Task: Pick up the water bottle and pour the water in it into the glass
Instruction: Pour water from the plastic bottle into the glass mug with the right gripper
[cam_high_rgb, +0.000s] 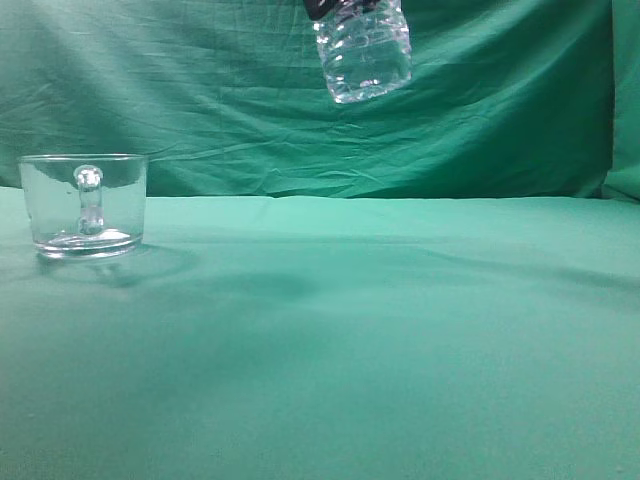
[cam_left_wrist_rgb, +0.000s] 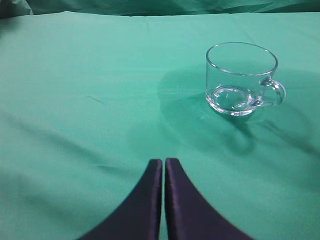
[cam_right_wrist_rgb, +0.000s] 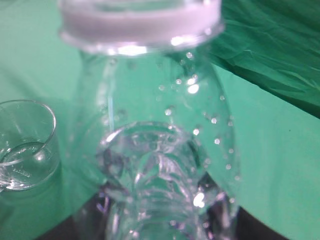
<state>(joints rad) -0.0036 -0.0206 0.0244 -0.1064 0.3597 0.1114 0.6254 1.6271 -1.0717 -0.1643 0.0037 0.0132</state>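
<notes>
Held aloft in right claw (cam_high_rgb: 335, 8), near-upright water bottle (cam_high_rgb: 365, 50); glass (cam_high_rgb: 85, 205) on counter (cam_high_rgb: 400, 330) well left; left claw (cam_left_wrist_rgb: 164, 172) closed, empty.

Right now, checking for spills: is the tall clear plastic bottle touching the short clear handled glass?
Apart. The exterior view shows the bottle high in the air, right of the glass on the cloth.

Left gripper (cam_left_wrist_rgb: 163, 167) low, jaws pressed together. Right gripper (cam_high_rgb: 322, 8) raised high, jaws apparently clamped, mostly off-frame.
</notes>
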